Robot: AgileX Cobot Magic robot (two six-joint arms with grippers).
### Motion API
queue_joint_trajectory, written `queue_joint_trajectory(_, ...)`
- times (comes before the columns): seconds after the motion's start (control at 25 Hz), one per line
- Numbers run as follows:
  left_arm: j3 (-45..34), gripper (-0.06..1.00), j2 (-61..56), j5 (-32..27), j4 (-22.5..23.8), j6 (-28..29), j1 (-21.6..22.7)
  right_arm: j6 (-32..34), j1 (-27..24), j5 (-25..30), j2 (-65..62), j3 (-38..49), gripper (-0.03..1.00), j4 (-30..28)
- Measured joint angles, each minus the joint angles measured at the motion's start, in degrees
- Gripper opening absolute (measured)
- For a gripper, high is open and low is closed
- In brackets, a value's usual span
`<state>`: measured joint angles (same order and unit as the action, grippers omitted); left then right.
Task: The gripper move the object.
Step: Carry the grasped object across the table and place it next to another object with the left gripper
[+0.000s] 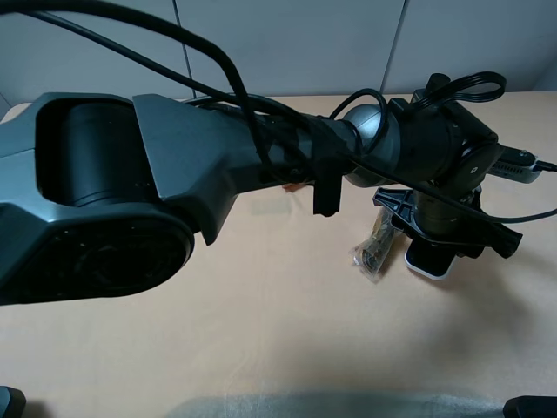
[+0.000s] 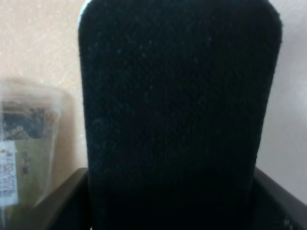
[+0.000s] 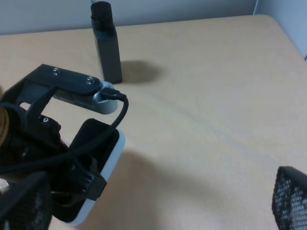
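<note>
The object (image 1: 428, 261), a flat slab with a glossy black face and white rim, lies at table level right of centre. My left gripper (image 1: 431, 248) has reached across and stands straight over it. In the left wrist view the black face (image 2: 177, 96) fills the frame, and the fingers (image 2: 62, 196) press against its two long edges. The right wrist view shows the slab (image 3: 101, 143) under the left claw; I cannot tell whether it is lifted. My right gripper (image 3: 158, 201) is open and empty, its mesh pads (image 3: 290, 196) wide apart, well short of the slab.
A clear bag of dark cables (image 1: 374, 248) lies just left of the slab and also shows in the left wrist view (image 2: 26, 143). A dark upright bottle-shaped device (image 3: 106, 43) stands beyond. The grey device with a plugged cable (image 1: 520, 164) is the wrist camera, mounted on the left claw.
</note>
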<state>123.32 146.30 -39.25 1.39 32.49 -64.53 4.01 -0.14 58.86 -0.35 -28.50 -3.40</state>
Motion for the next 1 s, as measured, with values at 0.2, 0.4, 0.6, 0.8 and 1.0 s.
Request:
queue_joint_trajectory(0.2,0.0,0.61,0.0,0.4,0.0,0.0,0.0,0.0,0.0,0.0,0.0,0.0,0.69,0.0)
queue_joint_trajectory(0.4,0.0,0.61,0.0,0.4,0.0,0.0,0.0,0.0,0.0,0.0,0.0,0.0,0.69,0.0)
queue_joint_trajectory(0.6,0.0,0.62,0.0,0.4,0.0,0.0,0.0,0.0,0.0,0.0,0.0,0.0,0.69,0.0)
queue_joint_trajectory(0.8,0.0,0.71,0.0,0.6,0.0,0.0,0.0,0.0,0.0,0.0,0.0,0.0,0.69,0.0)
queue_joint_trajectory(1.0,0.0,0.79,0.0,0.9,0.0,-0.1,0.0,0.0,0.0,0.0,0.0,0.0,0.69,0.0)
